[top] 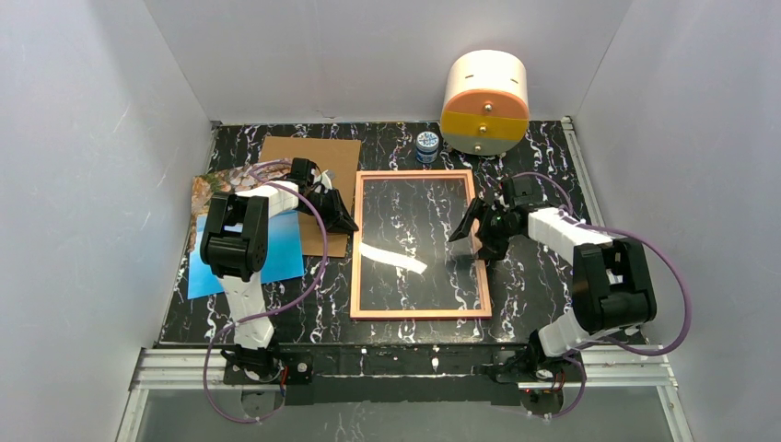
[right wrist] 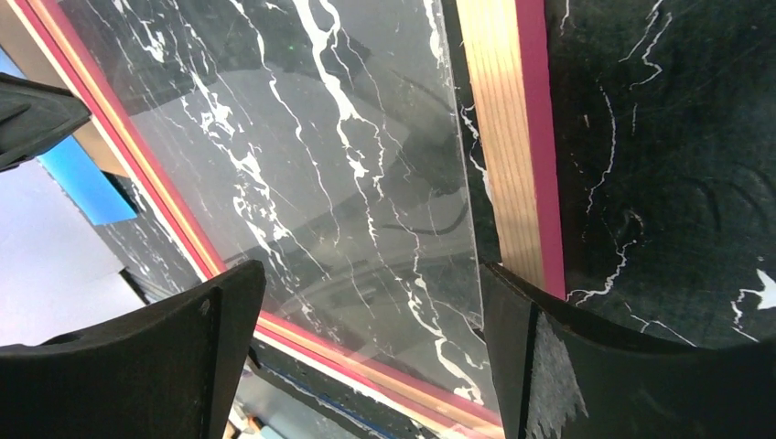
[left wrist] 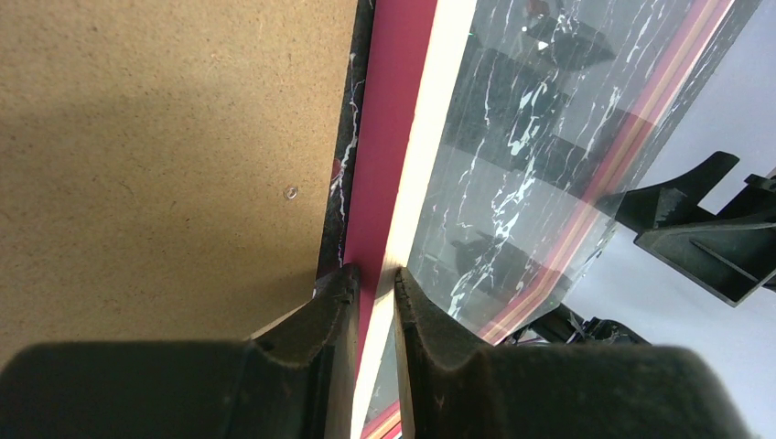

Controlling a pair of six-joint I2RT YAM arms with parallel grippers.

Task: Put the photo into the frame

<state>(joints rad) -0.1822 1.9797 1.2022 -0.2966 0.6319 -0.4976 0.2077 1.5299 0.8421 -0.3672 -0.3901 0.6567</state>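
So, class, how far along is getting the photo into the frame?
Done: the frame lies flat holding only its clear pane, with the cardboard beside it. In hand: the left gripper pinches the frame's left rim, and the right gripper hangs open over the right rim. Left: the photo lies on the table left of the frame, not yet in.

Before me, the thin rectangular pink-red wooden frame (top: pixel 419 313) lies flat on the black marbled table (top: pixel 543 147). Just left of it lies the brown cardboard board (top: pixel 304 152), and left of that the paper coast print (top: pixel 207 191). Behind the frame stands a small round jar (top: pixel 426 145).
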